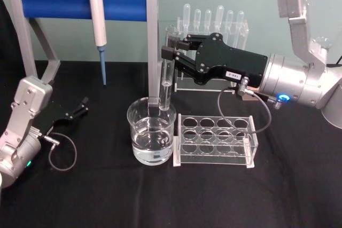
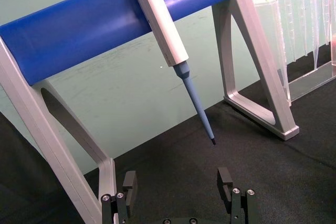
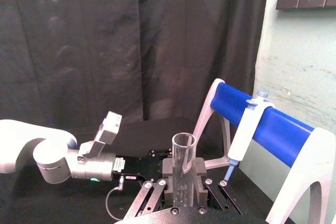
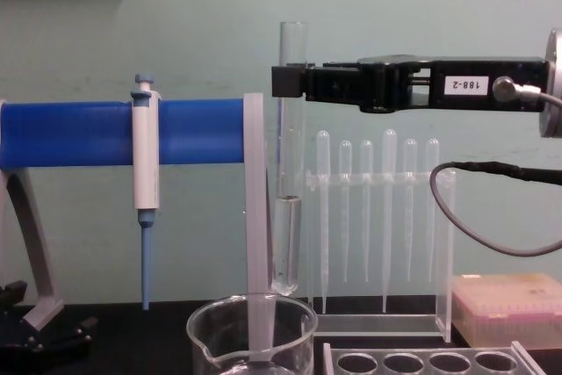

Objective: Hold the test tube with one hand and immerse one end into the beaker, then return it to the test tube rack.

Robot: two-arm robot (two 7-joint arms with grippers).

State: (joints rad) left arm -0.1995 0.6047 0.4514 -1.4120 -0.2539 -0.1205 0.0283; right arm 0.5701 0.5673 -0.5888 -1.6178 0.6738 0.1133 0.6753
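My right tool (image 1: 170,53) is clamped on the test tube (image 1: 166,76), gripping it high up, a little below the rimmed mouth. The tube stands upright, its long axis vertical: open mouth up, rounded end pointing straight down at the beaker (image 1: 151,132).

From the chest camera I read that rounded end as hanging just above the back of the beaker's rim. From the head camera it sits over the rear part of the beaker's mouth, above the water line. A little clear liquid shows in the lower part of the tube.

The beaker stands on the black tabletop (image 1: 214,196), about half full of clear liquid. The clear test tube rack (image 1: 216,140) sits just beside the beaker on its right, nearly touching. Its holes that I can see are unfilled.

My left tool (image 1: 80,108) rests low, well off to the beaker's left, its fingers spread wide with nothing between them. Behind the beaker and to its left, the white-and-blue pipettor (image 1: 98,20) hangs tip-down from a blue bar.
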